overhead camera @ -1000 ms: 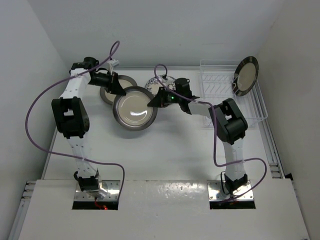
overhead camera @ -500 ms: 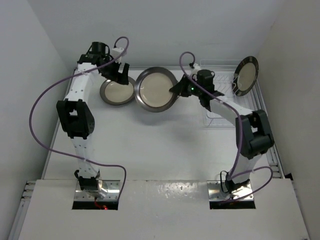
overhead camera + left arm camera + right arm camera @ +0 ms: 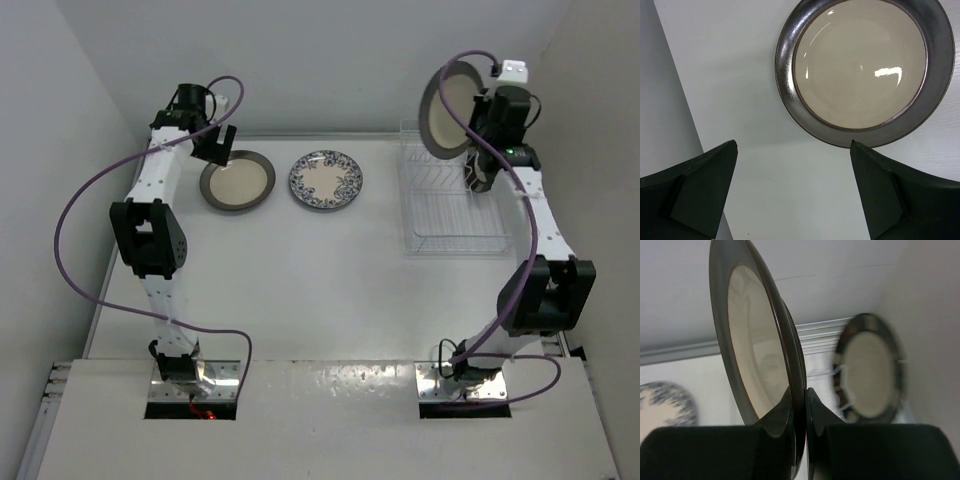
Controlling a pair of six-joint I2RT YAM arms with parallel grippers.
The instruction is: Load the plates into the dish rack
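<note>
Moved from left of the dish rack (image 3: 455, 215) to above it: grey-rimmed plate (image 3: 447, 108), on edge, pinched at the rim by right claw (image 3: 799, 402). Left claw (image 3: 792, 147) gaping, empty, over second grey-rimmed plate (image 3: 860, 65) well left of rack. Slotting likely next.

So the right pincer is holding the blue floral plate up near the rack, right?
No. The right pincer holds a grey-rimmed plate up near the rack, as the right wrist view shows; the floral plate lies on the table.
</note>
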